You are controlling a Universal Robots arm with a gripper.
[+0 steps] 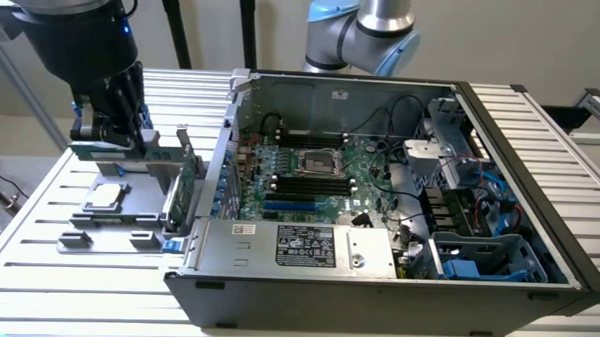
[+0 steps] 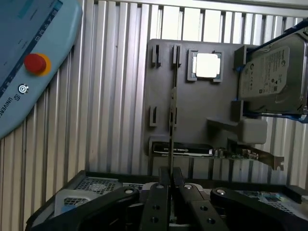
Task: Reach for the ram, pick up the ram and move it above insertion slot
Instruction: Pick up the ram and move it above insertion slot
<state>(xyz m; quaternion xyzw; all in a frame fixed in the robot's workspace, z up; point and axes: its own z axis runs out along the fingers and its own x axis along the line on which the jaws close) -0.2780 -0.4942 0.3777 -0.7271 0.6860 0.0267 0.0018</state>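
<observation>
**A:** Right up against the wrist lens is the black linkage of the gripper (image 2: 171,175), its two fingers clenched together with the ram (image 2: 172,110) pinched between them. The ram is edge-on, just a thin line.

**B:** From the exterior view that line becomes a green strip, held flat under the gripper and just above the grey holder (image 1: 117,210) on the exterior view's left.

**A:** On that holder the wrist view shows a square processor chip (image 2: 208,65), a hard drive (image 2: 274,77) standing on edge, and the expansion card (image 2: 183,150) with its metal bracket. There's also a teach pendant (image 2: 29,62) lying on the slatted table (image 2: 115,96).

**B:** The exterior view gives the open computer case (image 1: 375,281) with the motherboard inside. The insertion slot (image 1: 310,184) is among the parallel black sockets, just above the blue socket (image 1: 289,206).

**A:** So the ram is outside the case wall, well apart from the insertion slot.
</observation>
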